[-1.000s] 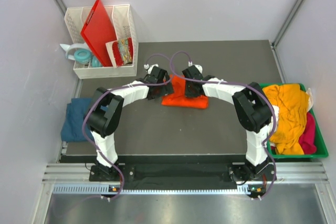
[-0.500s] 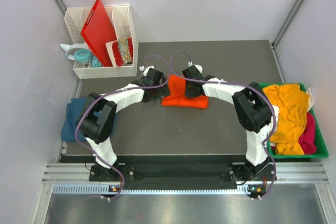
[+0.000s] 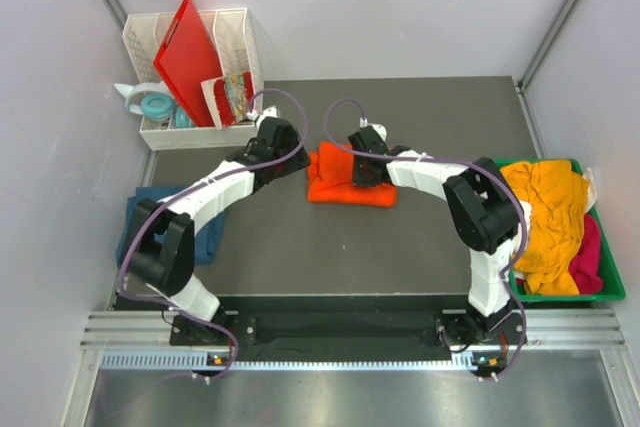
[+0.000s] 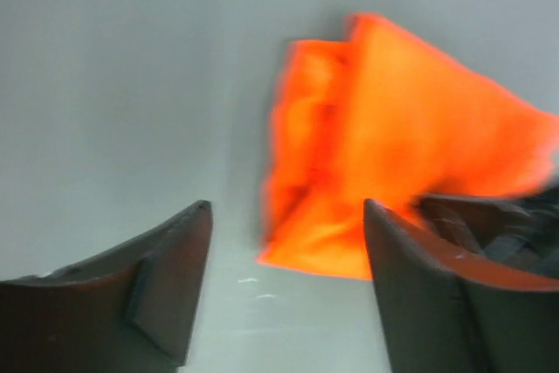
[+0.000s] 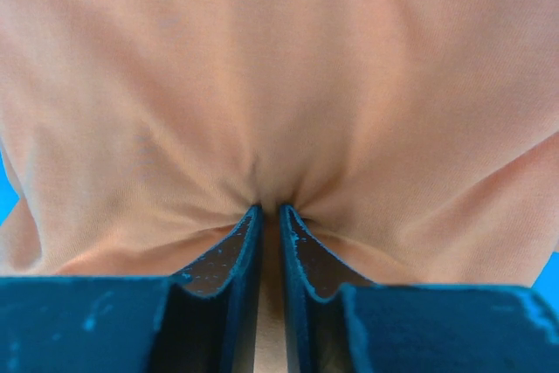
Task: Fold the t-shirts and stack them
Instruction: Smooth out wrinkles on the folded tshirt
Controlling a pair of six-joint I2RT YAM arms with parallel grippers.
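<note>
The bright orange t-shirt lies folded in a small bundle at the middle of the dark table. My right gripper is shut on its cloth from the right; in the right wrist view the fingers pinch a pucker of the shirt. My left gripper is open and empty just left of the bundle, apart from it; its wrist view shows the shirt beyond the gripper. A dark teal-blue t-shirt lies folded at the table's left edge.
A green bin at the right holds a mustard-yellow shirt, a pink one and a bit of white cloth. A white rack at the back left holds the red board.
My left gripper has risen away from the orange shirt's left end. The right gripper has kept its grip in place.
</note>
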